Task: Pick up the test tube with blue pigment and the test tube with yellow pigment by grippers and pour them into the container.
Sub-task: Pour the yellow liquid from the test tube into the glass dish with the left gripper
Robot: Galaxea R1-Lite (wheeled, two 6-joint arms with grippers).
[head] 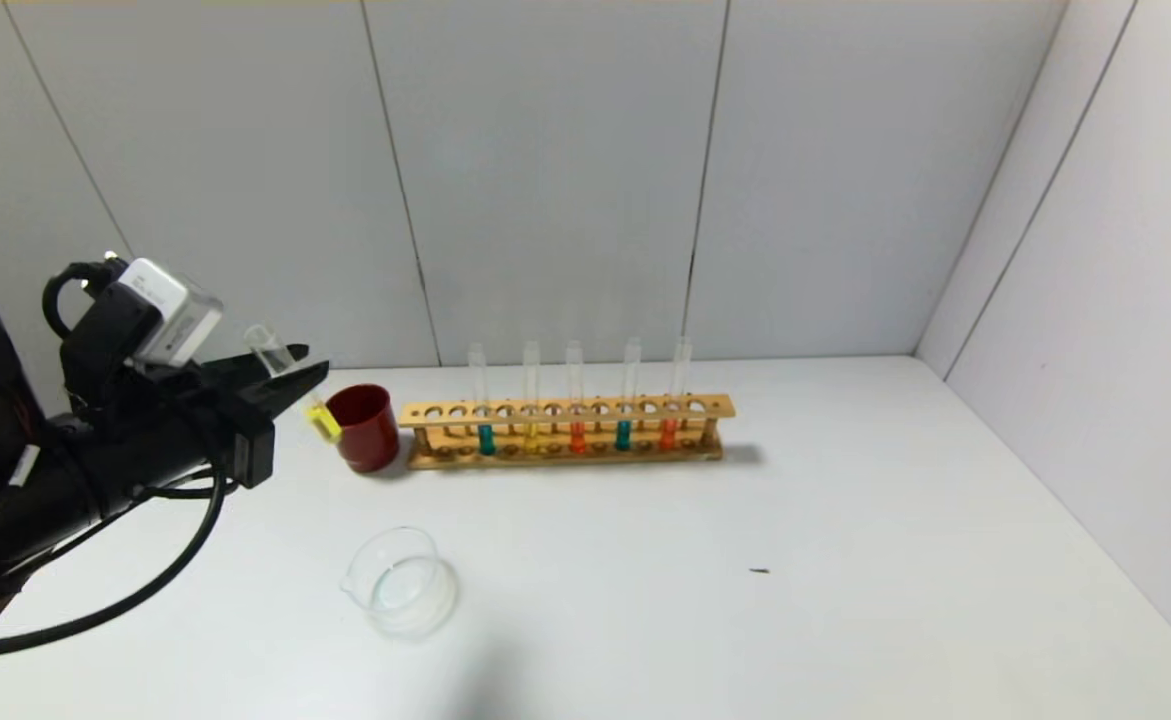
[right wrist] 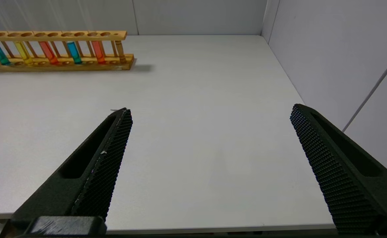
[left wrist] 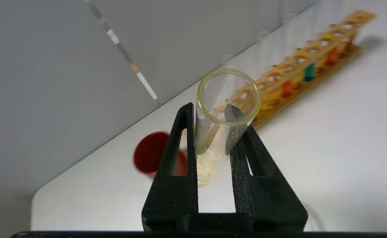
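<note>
Left claw clamps a yellow tube mid-length, tilted, well above the counter near the red cup; dish sits well apart, nearer the robot. Right claw hangs wide and empty over bare counter; blue tubes stand in the rack. Risks, as judged: smooth glass slipping in the pinch, or liquid spilling short of the dish if the tilt grows before the tube's mouth is over it.

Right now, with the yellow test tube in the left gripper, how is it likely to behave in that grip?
The yellow test tube looks like thin clear glass, so probably fragile and light. The left gripper clamps its smooth round wall between two narrow fingers; it may slip or pivot. It hangs tilted, so the liquid could shift.
</note>
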